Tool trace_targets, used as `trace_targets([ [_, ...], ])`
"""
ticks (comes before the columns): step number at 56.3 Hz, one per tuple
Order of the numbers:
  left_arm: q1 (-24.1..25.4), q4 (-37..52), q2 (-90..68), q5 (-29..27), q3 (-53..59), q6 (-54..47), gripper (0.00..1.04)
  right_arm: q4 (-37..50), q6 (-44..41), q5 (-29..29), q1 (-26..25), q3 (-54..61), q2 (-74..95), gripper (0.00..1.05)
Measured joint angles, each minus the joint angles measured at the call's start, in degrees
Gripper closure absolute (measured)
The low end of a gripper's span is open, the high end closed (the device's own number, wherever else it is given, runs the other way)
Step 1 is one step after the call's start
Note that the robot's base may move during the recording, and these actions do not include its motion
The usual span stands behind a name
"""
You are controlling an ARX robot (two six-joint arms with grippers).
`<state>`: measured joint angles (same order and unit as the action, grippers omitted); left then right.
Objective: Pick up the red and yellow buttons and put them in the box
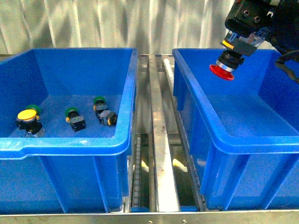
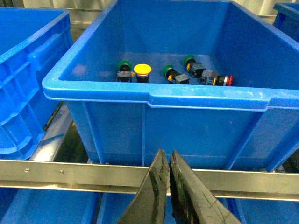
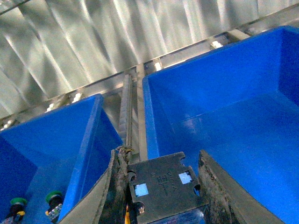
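Observation:
My right gripper (image 1: 238, 44) is shut on the red button (image 1: 221, 71), cap down, above the far left corner of the right blue box (image 1: 219, 135). In the right wrist view the button's dark body (image 3: 161, 186) sits between the fingers (image 3: 212, 182), over the box (image 3: 224, 116). The yellow button (image 1: 26, 115) stands on the floor of the left blue bin (image 1: 70, 147), at its left. The left wrist view shows the same yellow button (image 2: 142, 70). My left gripper (image 2: 166, 158) is shut on nothing, low in front of that bin.
Green-capped switches (image 1: 71, 112) (image 1: 98, 100) stand near the yellow one, and another switch (image 1: 108, 117) lies on its side, red-tipped (image 2: 227, 80) in the left wrist view. A metal rail (image 1: 159, 140) runs between the bins. A steel bar (image 2: 70, 172) crosses in front of my left gripper.

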<state>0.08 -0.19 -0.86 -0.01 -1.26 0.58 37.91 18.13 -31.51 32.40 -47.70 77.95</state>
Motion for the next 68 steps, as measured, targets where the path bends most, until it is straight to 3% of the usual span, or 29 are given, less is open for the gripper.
trace_targets([
  [14,0.0,0.0,0.0,0.0,0.0,0.1,1.01,0.1,0.0,-0.1,0.0,0.5,-0.6,0.71],
  [45,0.0,0.0,0.0,0.0,0.0,0.0,0.07,-0.2,0.5,-0.5,0.0,1.5,-1.7,0.71],
  [68,0.0,0.0,0.0,0.0,0.0,-0.1,0.08,-0.1,3.3,-1.5,-0.3,2.7,-2.7,0.71],
])
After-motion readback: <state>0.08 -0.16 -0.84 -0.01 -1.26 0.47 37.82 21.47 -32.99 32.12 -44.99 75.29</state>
